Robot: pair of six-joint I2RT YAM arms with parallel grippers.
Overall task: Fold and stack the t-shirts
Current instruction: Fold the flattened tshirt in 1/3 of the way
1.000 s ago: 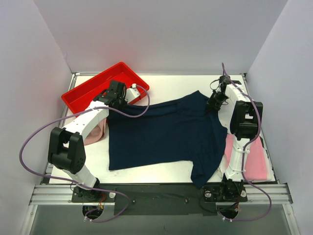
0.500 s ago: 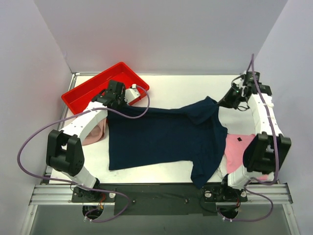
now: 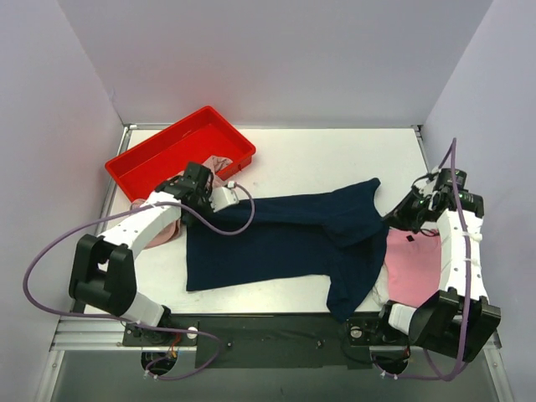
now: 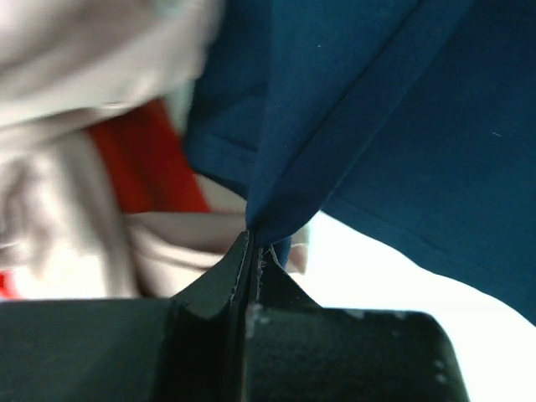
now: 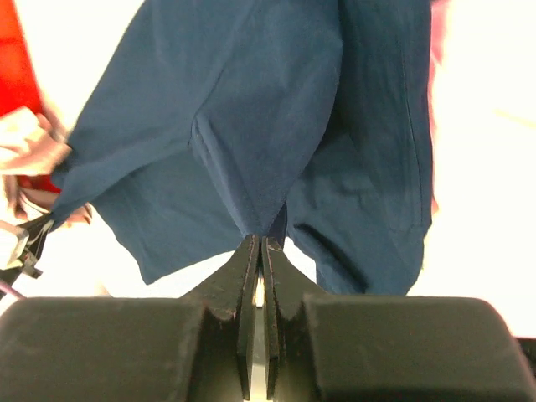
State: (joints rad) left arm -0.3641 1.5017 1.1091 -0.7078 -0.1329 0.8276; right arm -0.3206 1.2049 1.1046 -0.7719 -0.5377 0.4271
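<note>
The dark navy t-shirt (image 3: 276, 243) lies spread across the middle of the table, its far edge lifted and drawn toward the near side. My left gripper (image 3: 206, 204) is shut on its upper left corner; in the left wrist view the fingertips (image 4: 254, 243) pinch navy cloth (image 4: 402, 100). My right gripper (image 3: 394, 221) is shut on the shirt's right side, and the right wrist view shows the gripper (image 5: 261, 243) pinching a fold of navy cloth (image 5: 276, 109). The bright pink t-shirt (image 3: 416, 266) lies flat at the right. The beige-pink t-shirt (image 3: 161, 235) lies bunched at the left under my left arm.
A red plastic tray (image 3: 159, 151) stands at the far left, with a bit of pale cloth (image 3: 219, 162) by its near edge. White walls close in the table on three sides. The arm bases sit at the near edge.
Both grippers have pulled the navy shirt's far edge toward the near side. The right arm swung out to the right and nearer, which uncovered the pink shirt.
</note>
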